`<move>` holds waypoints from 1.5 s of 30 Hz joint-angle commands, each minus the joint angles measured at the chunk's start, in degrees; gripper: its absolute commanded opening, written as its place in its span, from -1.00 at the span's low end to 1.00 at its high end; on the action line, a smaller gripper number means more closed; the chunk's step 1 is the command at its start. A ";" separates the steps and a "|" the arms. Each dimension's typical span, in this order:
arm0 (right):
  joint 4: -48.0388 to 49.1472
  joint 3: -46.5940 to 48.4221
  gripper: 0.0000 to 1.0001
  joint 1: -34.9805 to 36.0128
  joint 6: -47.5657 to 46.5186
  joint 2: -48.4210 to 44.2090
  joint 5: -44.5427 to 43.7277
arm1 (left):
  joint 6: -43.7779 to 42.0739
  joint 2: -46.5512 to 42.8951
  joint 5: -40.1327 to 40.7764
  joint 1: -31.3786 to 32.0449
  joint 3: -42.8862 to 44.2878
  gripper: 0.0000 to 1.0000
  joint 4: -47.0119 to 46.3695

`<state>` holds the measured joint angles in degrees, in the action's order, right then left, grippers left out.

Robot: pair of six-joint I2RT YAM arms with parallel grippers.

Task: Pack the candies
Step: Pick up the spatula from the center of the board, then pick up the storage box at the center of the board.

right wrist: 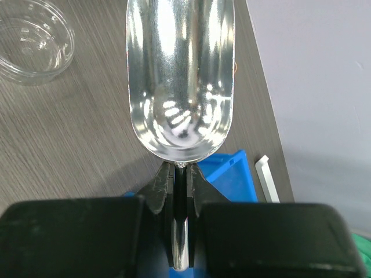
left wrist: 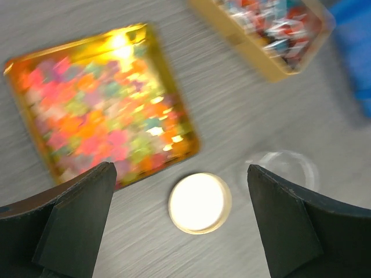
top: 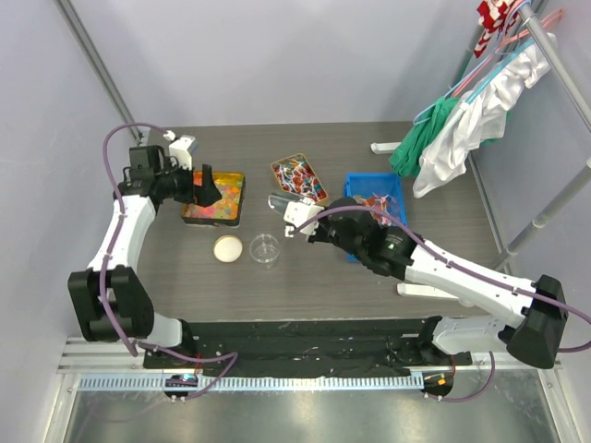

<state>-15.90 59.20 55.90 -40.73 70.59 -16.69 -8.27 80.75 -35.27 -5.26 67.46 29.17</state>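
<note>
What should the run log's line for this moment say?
left claw: open, by gummy candies | right claw: shut on scoop, scoop empty | clear cup: empty, cream lid beside it

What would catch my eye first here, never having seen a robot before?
Bright candies in a gold tray at the left, beneath the open left gripper, catch the eye first. Then the shiny, empty scoop clamped in the right gripper at mid-table, near a clear cup. Clothes hang on a rack at the far right.
</note>
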 commanded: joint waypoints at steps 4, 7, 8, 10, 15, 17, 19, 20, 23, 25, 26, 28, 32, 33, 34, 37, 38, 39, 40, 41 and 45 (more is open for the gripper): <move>0.17 0.48 -0.98 -3.34 2.67 -3.88 4.02 | -3.41 7.31 16.00 -2.92 1.79 0.90 -6.49; 0.69 -0.05 -0.98 -3.52 3.02 -3.35 4.73 | -4.12 9.59 19.78 -2.92 3.55 0.63 -7.72; 0.78 -0.22 -0.98 -3.52 3.11 -2.92 4.73 | -4.21 10.21 20.32 -3.09 3.82 0.59 -7.81; 0.87 -0.22 -0.98 -3.52 3.11 -2.65 4.82 | -4.73 12.05 21.29 -3.01 4.96 0.56 -7.99; 2.01 -1.45 -0.98 -3.52 3.55 -2.91 5.87 | -5.53 15.83 24.45 -3.01 6.72 0.36 -8.69; 2.36 -2.07 -0.98 -3.52 3.73 -2.82 5.97 | -6.49 17.85 25.07 -3.01 7.94 0.02 -9.04; 2.80 -2.42 -0.98 -3.52 3.82 -2.74 6.05 | -7.02 19.18 26.30 -3.01 8.82 -0.16 -9.13; 2.89 -2.77 -0.98 -3.60 3.90 -2.47 6.05 | -7.63 20.05 26.39 -3.01 9.61 -0.22 -9.22; 3.24 -3.30 -0.98 -3.43 3.64 -2.03 5.97 | -8.07 22.34 25.95 -3.01 11.02 -0.21 -9.39; 3.33 -3.39 -0.98 -3.43 3.55 -1.77 5.88 | -7.90 24.01 25.51 -3.01 11.81 -0.19 -9.39; 3.33 -3.39 -0.98 -3.34 3.55 -1.42 5.79 | -7.90 24.54 25.51 -3.01 12.69 -0.18 -9.39; 3.33 -3.48 -0.98 -3.25 3.55 -1.24 5.79 | -7.90 26.03 25.60 -3.01 13.48 -0.19 -9.39; 3.51 -3.83 -0.98 -3.08 3.55 -0.72 5.70 | -8.51 28.49 26.39 -3.00 15.42 -0.28 -8.95; 3.60 -3.83 -0.98 -3.16 3.55 -0.63 5.70 | -8.69 28.93 26.48 -3.01 15.68 -0.29 -8.95; 3.60 -4.00 -0.98 -3.08 3.55 -0.45 5.79 | -8.86 29.63 26.74 -3.01 15.86 -0.31 -9.13; 3.68 -4.00 -0.98 -2.99 3.55 0.25 5.88 | -9.91 31.13 27.44 -3.01 16.56 -0.41 -9.13; 3.60 -4.00 -0.98 -2.99 3.55 0.34 5.79 | -10.18 31.66 27.79 -3.01 16.74 -0.42 -8.96; 3.60 -4.00 -0.98 -2.99 3.55 0.60 5.88 | -10.53 32.01 27.88 -3.01 16.82 -0.43 -8.95; 3.60 -3.92 -0.98 -2.81 3.55 0.60 5.79 | -10.97 32.36 27.97 -3.01 17.09 -0.45 -8.87; 3.68 -4.00 -0.98 -2.81 3.38 0.78 5.70 | -11.24 32.97 28.32 -3.01 17.18 -0.47 -8.87; 3.68 -4.09 -0.98 -2.38 3.38 1.22 5.70 | -12.03 34.56 29.02 -2.92 17.62 -0.60 -8.87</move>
<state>-15.84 55.27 52.90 -37.80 71.90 -11.18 -18.00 113.86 -8.47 -7.88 82.78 21.93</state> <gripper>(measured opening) 0.099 0.223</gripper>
